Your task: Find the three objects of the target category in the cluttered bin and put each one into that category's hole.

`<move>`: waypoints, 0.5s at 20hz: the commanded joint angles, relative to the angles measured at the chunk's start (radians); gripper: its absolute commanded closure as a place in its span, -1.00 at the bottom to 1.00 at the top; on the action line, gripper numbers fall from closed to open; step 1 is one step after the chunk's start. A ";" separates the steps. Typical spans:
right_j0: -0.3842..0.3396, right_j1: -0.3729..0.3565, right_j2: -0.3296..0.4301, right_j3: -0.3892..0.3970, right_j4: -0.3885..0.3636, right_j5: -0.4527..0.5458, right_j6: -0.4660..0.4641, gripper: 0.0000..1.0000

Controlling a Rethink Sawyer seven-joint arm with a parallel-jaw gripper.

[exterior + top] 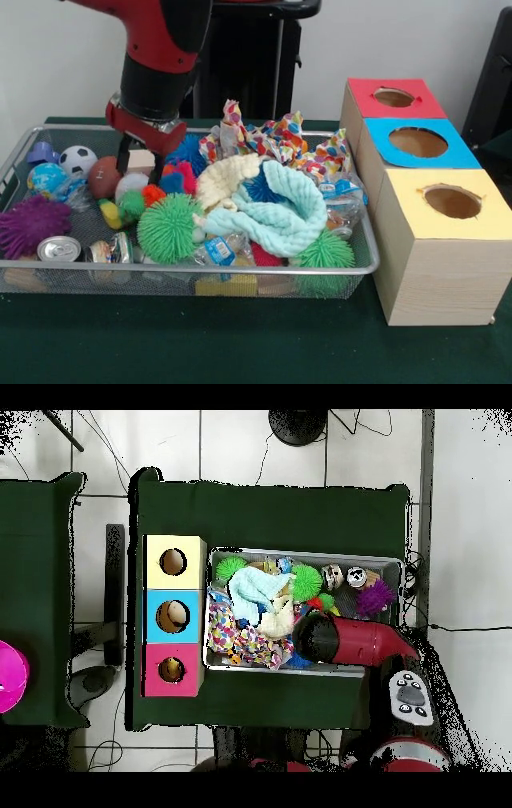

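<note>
The wire mesh bin (192,270) sits on the green table, full of toys. My gripper (141,164) is down in the bin's back left part, next to a brown football (102,178). It is open around a cream block (142,160), which sits between its dark fingers in the clutter. Three wooden boxes with holes stand right of the bin: a red top (424,102), a blue top (376,140) and a yellow top (408,188). In the overhead view my red arm (350,642) covers the gripper over the bin (300,552).
The bin holds green spiky balls (166,228), a purple spiky ball (32,224), a soccer ball (78,158), a can (58,249), a mint cloth (288,216), a patterned cloth (272,136) and plastic bottles. Something lies inside the blue box's hole (176,617).
</note>
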 commanded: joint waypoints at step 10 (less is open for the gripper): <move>-0.057 -0.041 0.084 -0.047 -0.056 0.045 -0.063 -1.00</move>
